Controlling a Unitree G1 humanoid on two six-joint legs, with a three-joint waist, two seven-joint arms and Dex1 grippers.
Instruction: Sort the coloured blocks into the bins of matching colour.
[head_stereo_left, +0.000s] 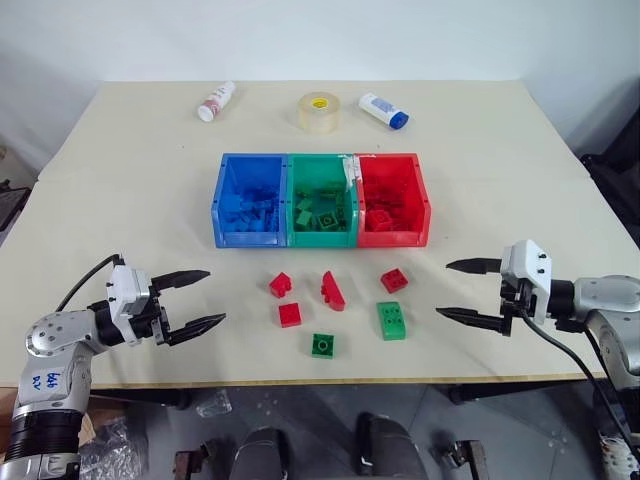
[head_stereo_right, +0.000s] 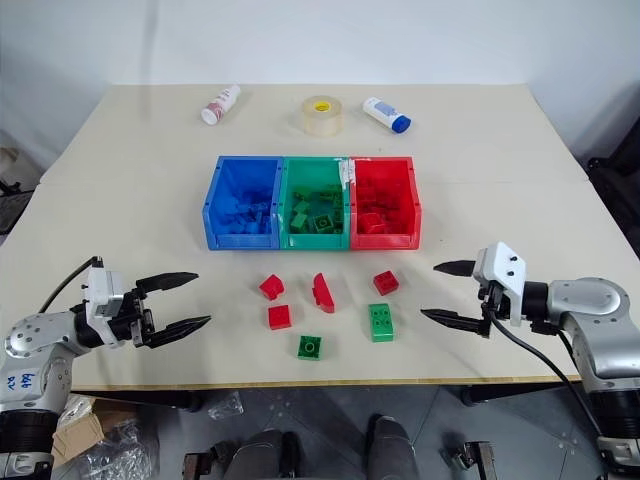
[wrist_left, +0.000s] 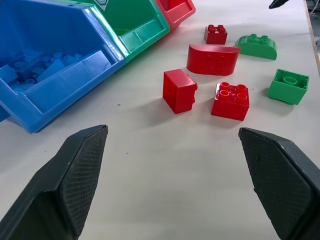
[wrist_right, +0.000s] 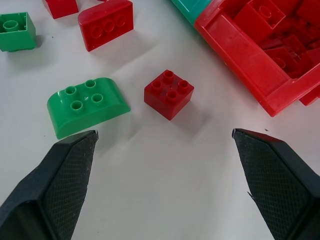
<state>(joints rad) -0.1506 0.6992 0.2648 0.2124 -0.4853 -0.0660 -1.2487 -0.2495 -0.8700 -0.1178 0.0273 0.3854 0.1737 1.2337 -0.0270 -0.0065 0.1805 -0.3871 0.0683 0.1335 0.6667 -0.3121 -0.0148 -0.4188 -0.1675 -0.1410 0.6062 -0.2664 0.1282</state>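
The three joined bins stand mid-table: blue bin (head_stereo_left: 251, 200), green bin (head_stereo_left: 322, 200), red bin (head_stereo_left: 392, 198), each holding blocks of its own colour. In front of them lie loose blocks: a red block (head_stereo_left: 280, 285), a red wedge (head_stereo_left: 332, 290), a red block (head_stereo_left: 394, 280), a red block (head_stereo_left: 290, 314), a small green block (head_stereo_left: 322, 345) and a rounded green block (head_stereo_left: 391, 320). My left gripper (head_stereo_left: 198, 300) hovers open at the left of the loose blocks, holding nothing. Open and empty too, my right gripper (head_stereo_left: 465, 291) hangs at their right.
At the table's far side lie a white bottle with a red label (head_stereo_left: 216, 101), a tape roll (head_stereo_left: 319, 112) and a white bottle with a blue cap (head_stereo_left: 384, 110). The table's front edge (head_stereo_left: 330, 382) runs just below the loose blocks.
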